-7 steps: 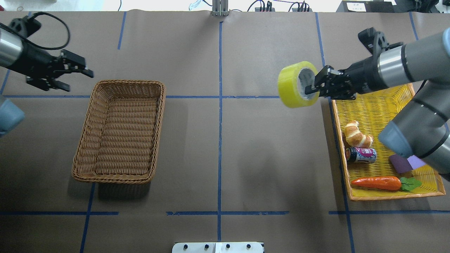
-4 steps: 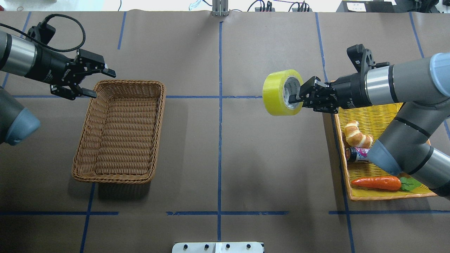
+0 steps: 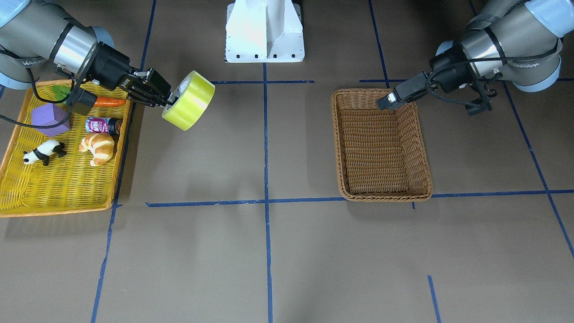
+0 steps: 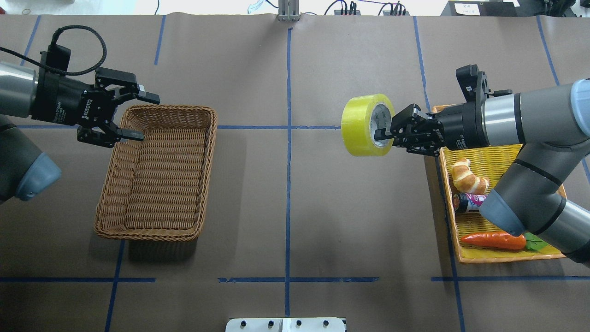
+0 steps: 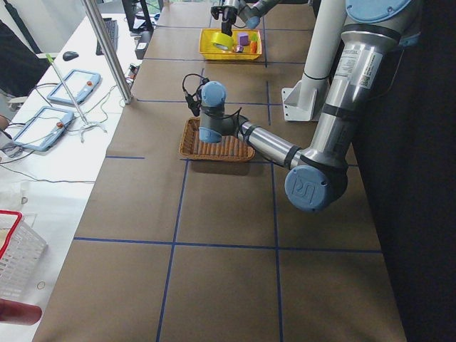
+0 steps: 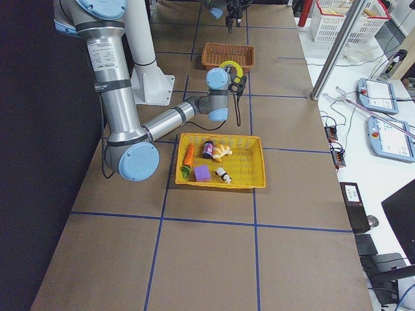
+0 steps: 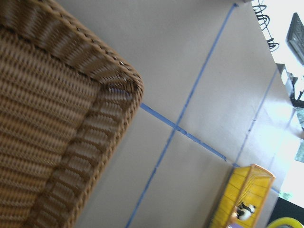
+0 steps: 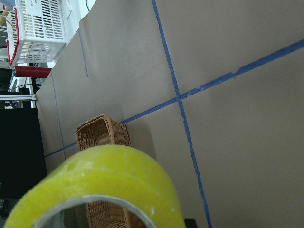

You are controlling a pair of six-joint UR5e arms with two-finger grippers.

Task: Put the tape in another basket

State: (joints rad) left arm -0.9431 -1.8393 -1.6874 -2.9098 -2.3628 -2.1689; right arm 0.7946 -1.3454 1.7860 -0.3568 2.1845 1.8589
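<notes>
The yellow-green tape roll (image 4: 362, 125) hangs in the air, on edge, left of the yellow tray. It also shows in the front view (image 3: 190, 105) and fills the bottom of the right wrist view (image 8: 104, 180). My right gripper (image 4: 385, 129) is shut on the roll's wall, with one finger inside the pale core. The brown wicker basket (image 4: 211, 138) stands empty on the table's left half, far from the tape. My left gripper (image 4: 145, 117) is open and empty above the basket's far left corner (image 7: 109, 71).
The flat yellow tray (image 4: 502, 152) at the right holds a croissant (image 4: 468, 177), a can (image 4: 465, 203), a carrot (image 4: 493, 240), a purple block (image 3: 49, 120) and a toy panda (image 3: 42, 153). The robot's white base (image 3: 264, 36) stands at the near edge.
My right gripper has carried the tape leftward, away from the yellow tray. My left gripper has moved right, from beside the basket to over its far left corner.
</notes>
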